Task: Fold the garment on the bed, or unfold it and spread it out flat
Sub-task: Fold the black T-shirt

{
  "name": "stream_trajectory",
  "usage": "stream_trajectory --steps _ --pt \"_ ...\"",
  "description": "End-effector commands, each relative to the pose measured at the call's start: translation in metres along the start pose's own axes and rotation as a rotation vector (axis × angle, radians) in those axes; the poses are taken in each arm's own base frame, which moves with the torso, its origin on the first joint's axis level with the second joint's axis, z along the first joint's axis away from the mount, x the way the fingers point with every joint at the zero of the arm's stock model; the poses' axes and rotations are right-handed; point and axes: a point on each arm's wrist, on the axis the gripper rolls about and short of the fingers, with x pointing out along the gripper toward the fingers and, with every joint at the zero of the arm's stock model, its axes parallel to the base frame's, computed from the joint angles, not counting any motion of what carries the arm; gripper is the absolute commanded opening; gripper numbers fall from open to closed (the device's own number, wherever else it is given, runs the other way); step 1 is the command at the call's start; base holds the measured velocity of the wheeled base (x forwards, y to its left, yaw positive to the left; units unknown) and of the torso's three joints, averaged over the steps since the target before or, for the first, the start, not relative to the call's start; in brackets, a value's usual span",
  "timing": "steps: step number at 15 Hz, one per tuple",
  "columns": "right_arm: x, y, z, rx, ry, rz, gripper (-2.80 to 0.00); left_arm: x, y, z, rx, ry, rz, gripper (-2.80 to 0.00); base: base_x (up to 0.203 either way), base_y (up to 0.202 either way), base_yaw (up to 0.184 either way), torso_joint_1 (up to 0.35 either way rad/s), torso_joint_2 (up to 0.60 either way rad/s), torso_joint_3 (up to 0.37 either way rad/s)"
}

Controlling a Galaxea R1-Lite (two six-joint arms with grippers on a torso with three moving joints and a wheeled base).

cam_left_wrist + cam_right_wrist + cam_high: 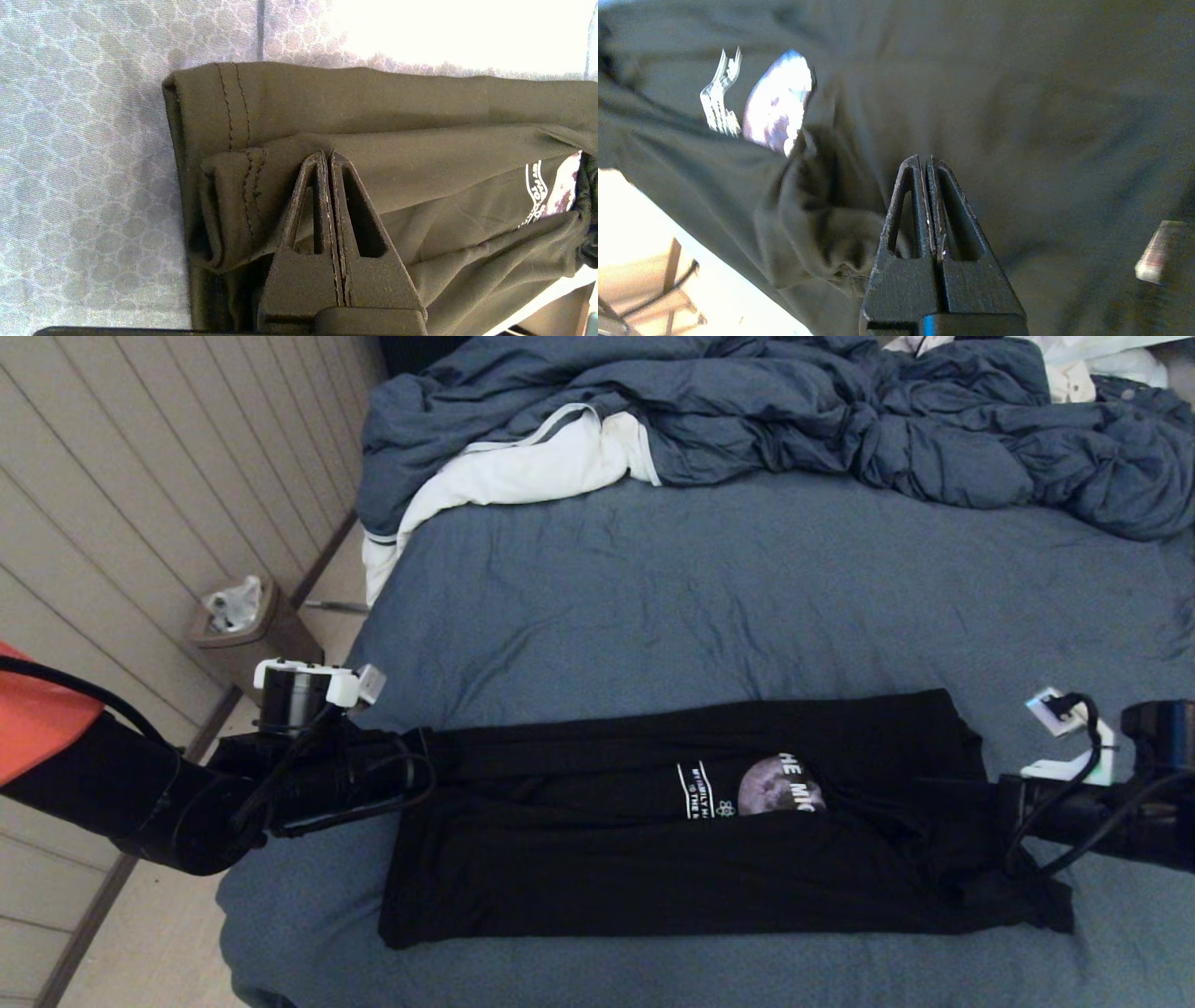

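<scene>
Two closed grippers flank the garment (709, 821): left gripper (327, 156) and right gripper (927, 161), jaws pressed together over opposite ends, the right one apparently pinching the fabric, apparently positioned for folding.

We were in a bedroom of a home. A wide bed (709, 607) in a blue-grey sheet filled most of the head view, unmade, with a rumpled blue-grey duvet (794, 411) heaped across it from 11 to 1 o'clock. A white cloth with grey trim (523, 467) spilled out from under the duvet at 11 o'clock. Pale panelled wall (140, 476) ran along the bed's side at 9 to 10 o'clock, and on the floor beside it stood 1 small brown waste bin (252, 630) lined with a plastic bag. A black T-shirt (691, 859) lay on the sheet at 6 o'clock.
</scene>
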Motion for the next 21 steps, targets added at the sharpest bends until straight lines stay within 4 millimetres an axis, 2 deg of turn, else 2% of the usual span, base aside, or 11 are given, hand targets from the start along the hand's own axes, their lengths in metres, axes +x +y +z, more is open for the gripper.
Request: stream_trajectory --steps 1,4,7,12,15,18,21 --pt "0.012 0.003 -0.015 0.003 0.043 0.031 -2.80 0.000 -0.001 0.000 -0.002 0.000 -0.004 -2.80 0.000 0.000 0.000 0.000 0.00 0.000" --pt "0.022 0.012 -0.032 -0.039 0.100 0.072 -2.80 0.000 -0.002 -0.001 0.000 0.002 -0.007 -2.80 0.000 0.000 0.000 0.000 0.00 0.000" --pt "0.023 0.028 -0.045 -0.062 0.140 0.110 -2.80 0.002 -0.001 -0.002 0.000 0.006 -0.004 -2.80 0.000 0.000 0.000 0.000 0.00 0.000" --pt "0.002 0.071 -0.058 -0.182 0.142 0.180 -2.80 0.005 0.001 -0.003 -0.002 0.014 -0.001 -2.80 0.000 0.000 0.000 0.000 0.00 0.000" --pt "-0.001 0.073 -0.055 -0.196 0.127 0.181 -2.80 0.006 0.001 -0.003 -0.003 0.014 0.002 -2.80 0.000 0.000 0.000 0.000 0.00 0.000" --pt "-0.004 0.072 -0.043 -0.204 0.090 0.163 -2.80 0.004 0.000 -0.001 -0.002 0.005 -0.001 -2.80 0.000 0.000 0.000 0.000 0.00 0.000" --pt "-0.010 0.067 -0.033 -0.181 0.049 0.141 -2.80 -0.012 -0.007 0.015 0.008 -0.064 -0.018 -2.80 0.000 0.000 0.000 0.000 0.00 0.000"
